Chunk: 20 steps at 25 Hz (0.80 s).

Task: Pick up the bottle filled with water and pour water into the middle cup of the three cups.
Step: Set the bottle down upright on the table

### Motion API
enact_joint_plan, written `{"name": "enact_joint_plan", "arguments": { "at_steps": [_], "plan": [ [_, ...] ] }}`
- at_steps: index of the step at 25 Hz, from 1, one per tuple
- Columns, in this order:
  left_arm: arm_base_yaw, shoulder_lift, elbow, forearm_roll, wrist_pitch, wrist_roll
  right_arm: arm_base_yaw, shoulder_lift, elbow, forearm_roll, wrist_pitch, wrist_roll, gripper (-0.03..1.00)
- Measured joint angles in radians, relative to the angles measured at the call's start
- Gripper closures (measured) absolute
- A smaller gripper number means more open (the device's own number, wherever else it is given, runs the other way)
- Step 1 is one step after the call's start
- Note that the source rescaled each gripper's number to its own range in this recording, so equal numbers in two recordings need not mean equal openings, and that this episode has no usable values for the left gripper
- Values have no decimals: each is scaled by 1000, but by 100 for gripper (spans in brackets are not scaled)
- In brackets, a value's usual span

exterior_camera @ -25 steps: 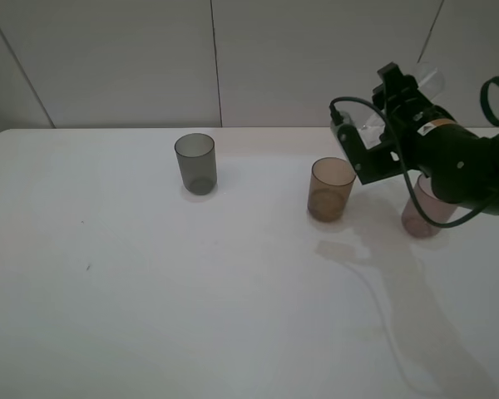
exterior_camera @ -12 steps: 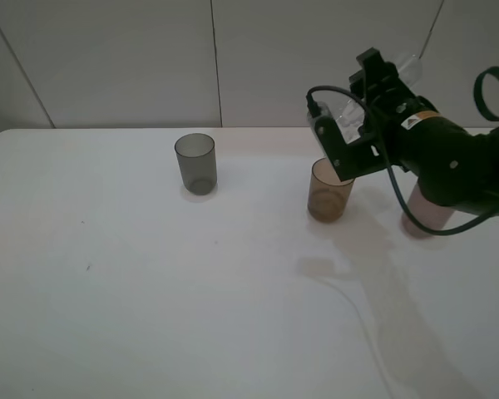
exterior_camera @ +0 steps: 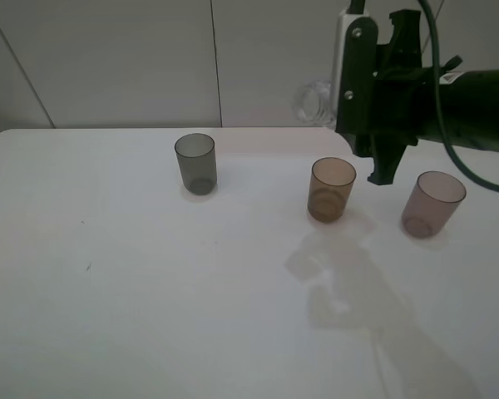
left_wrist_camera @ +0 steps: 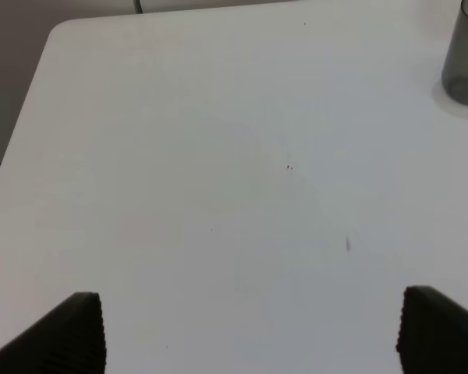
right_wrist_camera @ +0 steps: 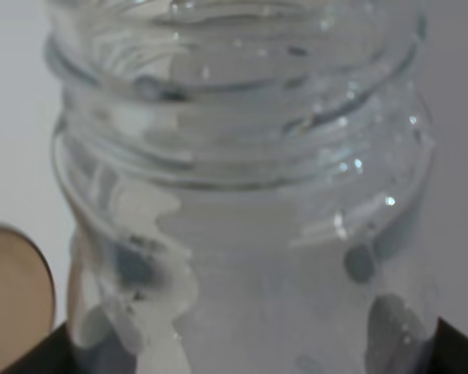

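- Right gripper (exterior_camera: 362,104) is clamped on the bottle (exterior_camera: 313,104), held high and tipped roughly level, with the open neck pointing to the robot's left.
- Middle cup (exterior_camera: 331,189) stands upright on the table (exterior_camera: 150,291), below the neck.
- Grey cup (exterior_camera: 195,163) and pink cup (exterior_camera: 432,204) flank it, well apart.
- Left gripper (left_wrist_camera: 249,335) has its jaws wide and holds nothing, low over the table.

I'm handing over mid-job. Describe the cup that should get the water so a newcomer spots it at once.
On the white table, three translucent tumblers stand in a row toward the back wall. The middle cup sits between the smoky grey cup on the left and the mauve-pink cup on the right in the high view. It alone is amber-brown.
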State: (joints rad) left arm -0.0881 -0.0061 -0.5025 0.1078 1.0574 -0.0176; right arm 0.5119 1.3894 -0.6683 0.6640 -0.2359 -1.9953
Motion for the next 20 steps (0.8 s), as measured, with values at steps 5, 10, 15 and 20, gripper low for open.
{"name": "enact_joint_plan", "arguments": {
  "at_steps": [5,10,15,20],
  "plan": [
    [0,0,0,0,0,0,2,-27,-94,-137,225,629,94],
    [0,0,0,0,0,0,51,-1,-108,-254,209,1151,94],
    [0,0,0,0,0,0,133,97,-108,-274,75,1296,94],
    [0,0,0,0,0,0,214,253,-108,-245,-69,1307,94]
  ]
}}
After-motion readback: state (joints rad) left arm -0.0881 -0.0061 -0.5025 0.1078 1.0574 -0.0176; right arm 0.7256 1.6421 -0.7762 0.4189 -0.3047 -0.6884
